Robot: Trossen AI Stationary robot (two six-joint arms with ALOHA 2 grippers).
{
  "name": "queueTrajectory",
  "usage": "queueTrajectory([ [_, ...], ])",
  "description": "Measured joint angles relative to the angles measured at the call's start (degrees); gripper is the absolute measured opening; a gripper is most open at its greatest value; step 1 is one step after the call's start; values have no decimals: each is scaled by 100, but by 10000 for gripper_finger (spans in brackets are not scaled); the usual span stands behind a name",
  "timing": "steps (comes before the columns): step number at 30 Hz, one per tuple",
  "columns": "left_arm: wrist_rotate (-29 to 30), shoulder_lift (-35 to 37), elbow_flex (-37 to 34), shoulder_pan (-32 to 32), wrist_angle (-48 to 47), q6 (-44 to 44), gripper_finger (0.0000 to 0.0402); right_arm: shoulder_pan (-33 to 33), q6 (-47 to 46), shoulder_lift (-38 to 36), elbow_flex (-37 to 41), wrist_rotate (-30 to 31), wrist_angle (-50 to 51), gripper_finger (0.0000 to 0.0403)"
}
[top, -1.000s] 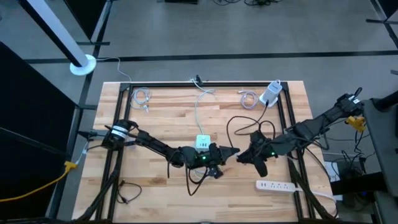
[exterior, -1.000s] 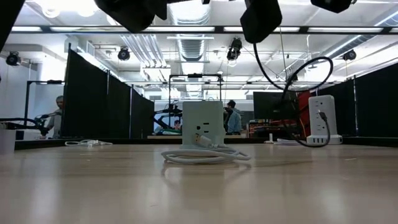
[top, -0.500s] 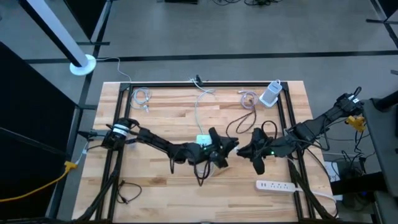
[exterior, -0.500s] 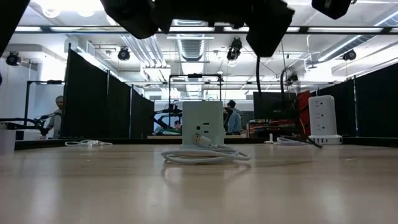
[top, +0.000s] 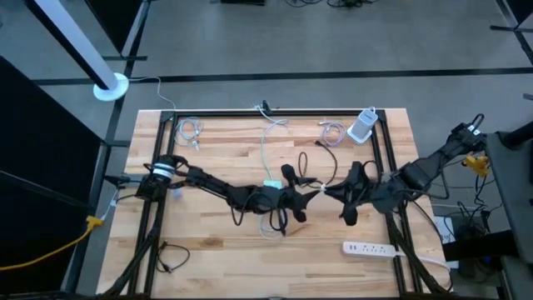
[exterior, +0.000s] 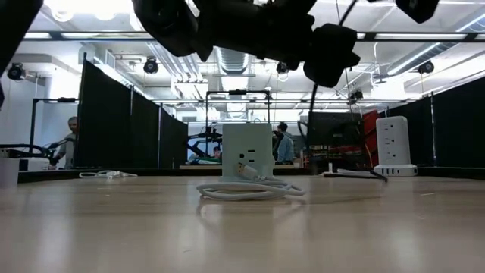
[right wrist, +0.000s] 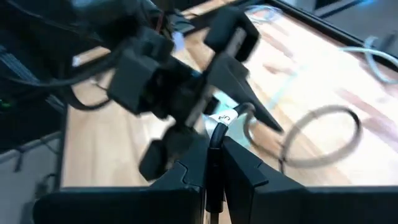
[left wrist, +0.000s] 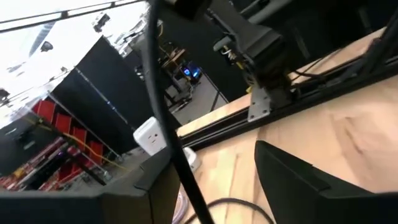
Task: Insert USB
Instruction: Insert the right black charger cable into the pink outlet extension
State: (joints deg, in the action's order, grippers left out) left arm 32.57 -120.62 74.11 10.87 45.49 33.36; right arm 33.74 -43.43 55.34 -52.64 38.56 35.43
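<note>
A black USB cable [top: 333,162] loops over the table's middle, with a white label [right wrist: 227,116] near the held end. My right gripper [top: 326,192] [right wrist: 212,158] is shut on it, above the table. My left gripper [top: 296,193] [left wrist: 211,158] faces it, open, and the cable [left wrist: 163,106] runs through the gap between its fingers. Under the left gripper a white outlet cube [exterior: 248,152] stands on the table, with a coiled white cable [exterior: 246,189] on its near side. The USB plug itself is hidden. My right gripper pinches the black cable between its two fingers, just below the white label [right wrist: 214,140]. The cable comes out past the fingertips and bends away toward the left gripper. That stretch is lifted clear, and the rest loops down to the table. My left gripper: I cannot tell whether its fingers touch the cable.
A white power tower [top: 362,125] stands at the far right. A white power strip [top: 371,248] lies near the front right. Two small coiled cables [top: 190,131] [top: 333,132] lie near the far edge. A black frame rail [top: 376,158] runs along the table's sides.
My left gripper has opened, rolled about its own axis and shifted a little toward the far edge, staying in front of the right gripper. My right gripper stays shut and has turned slightly. The black cable's loop has drawn away from the power tower toward the table's middle.
</note>
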Motion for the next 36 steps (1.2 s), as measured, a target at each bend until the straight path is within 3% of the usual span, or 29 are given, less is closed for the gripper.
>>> queueTrajectory([
  [5, 465, 136, -4, -209, 194, 141, 173, 320, -733, -3, 0, 533, 837, 19],
  [10, 1479, 430, -4, -513, 198, 677, 149, 479, -1559, 2, 39, 841, 1395, 19],
  [12, 1437, 540, -4, -570, 197, 559, 140, 478, -1770, 23, 132, 942, 1473, 19],
  [14, 852, 621, -3, -563, 99, -57, 131, 467, -1927, 34, 253, 1081, 1491, 19],
  [18, -1044, 669, 0, -548, -718, -1355, 114, 428, -2098, 26, 359, 1388, 1553, 19],
  [22, -1814, 560, -35, -557, -1264, -2438, 100, 423, -1743, 1, 361, 1457, 1499, 19],
  [26, -2944, 378, -185, -563, -689, -3116, 90, 423, -1212, 1, 365, 1739, 1195, 19],
  [29, -3333, 220, -325, -553, 225, -3566, 84, 423, -666, 1, 365, 1920, 749, 19],
  [36, -3325, -293, -325, -577, 1693, -4493, 80, 369, 111, 34, 365, 2203, -27, 19],
])
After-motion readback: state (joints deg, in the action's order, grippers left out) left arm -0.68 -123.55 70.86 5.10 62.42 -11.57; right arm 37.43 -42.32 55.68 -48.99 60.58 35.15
